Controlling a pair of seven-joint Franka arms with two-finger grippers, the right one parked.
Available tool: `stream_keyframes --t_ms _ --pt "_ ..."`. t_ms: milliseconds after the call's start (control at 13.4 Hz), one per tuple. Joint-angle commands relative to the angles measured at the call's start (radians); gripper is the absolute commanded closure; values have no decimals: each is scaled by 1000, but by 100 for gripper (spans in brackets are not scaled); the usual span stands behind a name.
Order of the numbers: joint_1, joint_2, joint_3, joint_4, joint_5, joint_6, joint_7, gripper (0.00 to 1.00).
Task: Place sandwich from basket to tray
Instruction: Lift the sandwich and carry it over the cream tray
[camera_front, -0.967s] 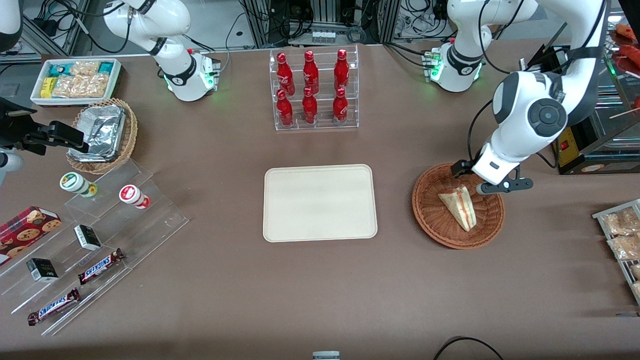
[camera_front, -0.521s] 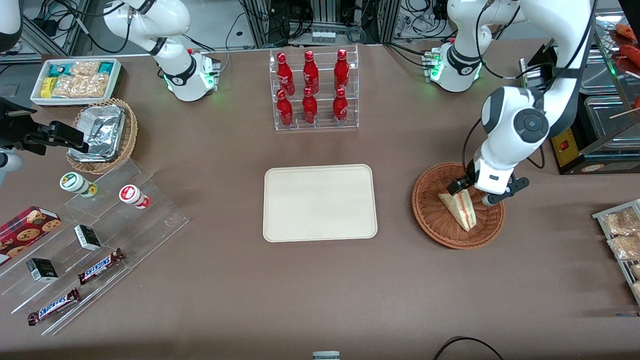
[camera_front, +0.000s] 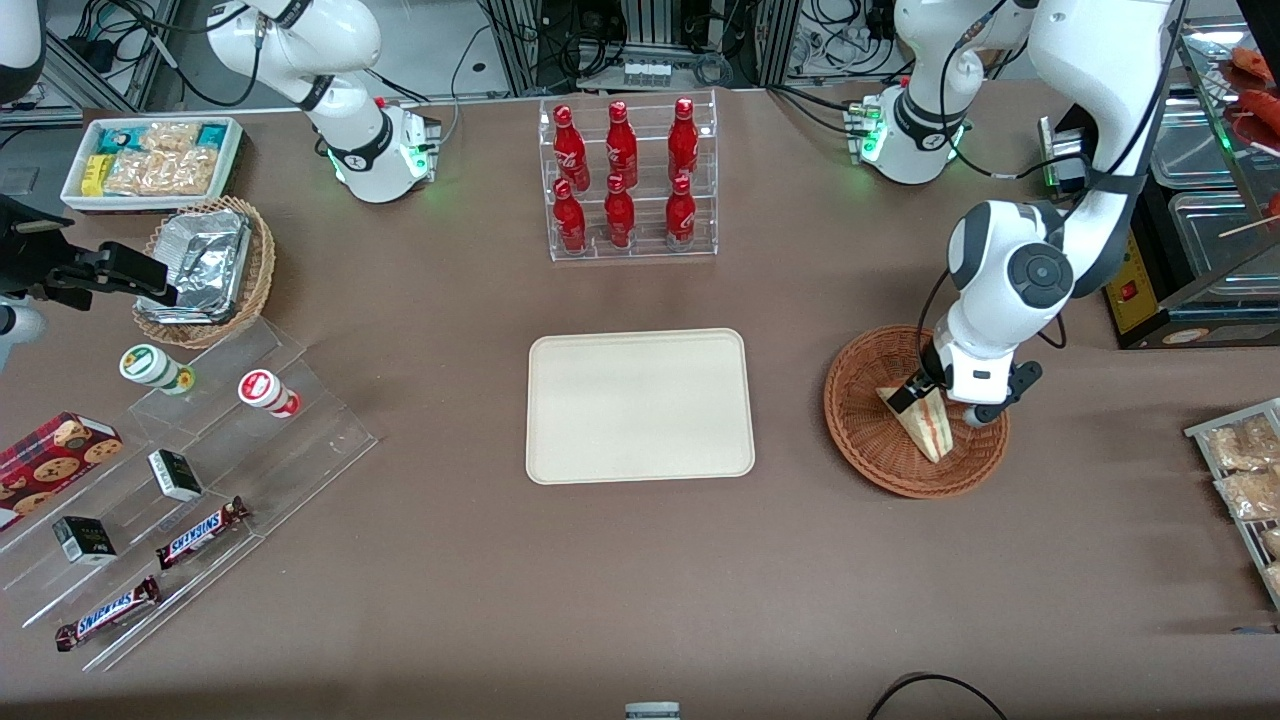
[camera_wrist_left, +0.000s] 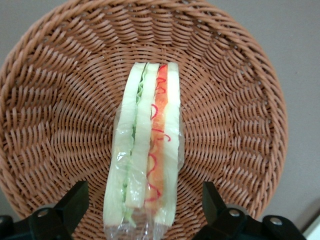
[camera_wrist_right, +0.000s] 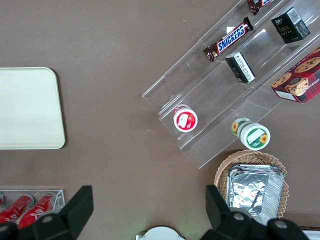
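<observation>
The sandwich (camera_front: 928, 422) (camera_wrist_left: 147, 150), a plastic-wrapped white-bread wedge with red and green filling, lies in the round reddish-brown wicker basket (camera_front: 868, 440) (camera_wrist_left: 55, 100). My gripper (camera_front: 938, 406) (camera_wrist_left: 142, 210) is still above the basket, open, over the wide end of the sandwich. One black finger (camera_wrist_left: 74, 201) hangs above each side of the wedge, clear of the bread. The cream rectangular tray (camera_front: 640, 405) (camera_wrist_right: 27, 107) lies bare at the table's middle, beside the basket toward the parked arm's end.
A clear rack of red bottles (camera_front: 625, 180) stands farther from the camera than the tray. A black appliance (camera_front: 1180, 290) and a rack of snack packets (camera_front: 1245, 470) flank the basket. An acrylic stepped shelf of snacks (camera_front: 200, 470) sits at the parked arm's end.
The gripper has swung in over the basket from its rim, turned, and dropped part way, its open fingers still above the sandwich. The sandwich has not moved.
</observation>
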Motion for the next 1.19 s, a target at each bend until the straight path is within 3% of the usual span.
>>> stream_keyframes --t_ms 0,74,149,223,744,1116 --pt "-8 22 5 7 5 22 -26 24" --pt "-7 22 5 4 5 28 -26 61" --pt "-8 22 5 4 5 28 -26 88" --pt "-7 22 5 4 6 28 -23 100" --pt "-8 -70 2 45 17 -85 8 100" --pt "-140 20 -17 338 15 -395 37 100"
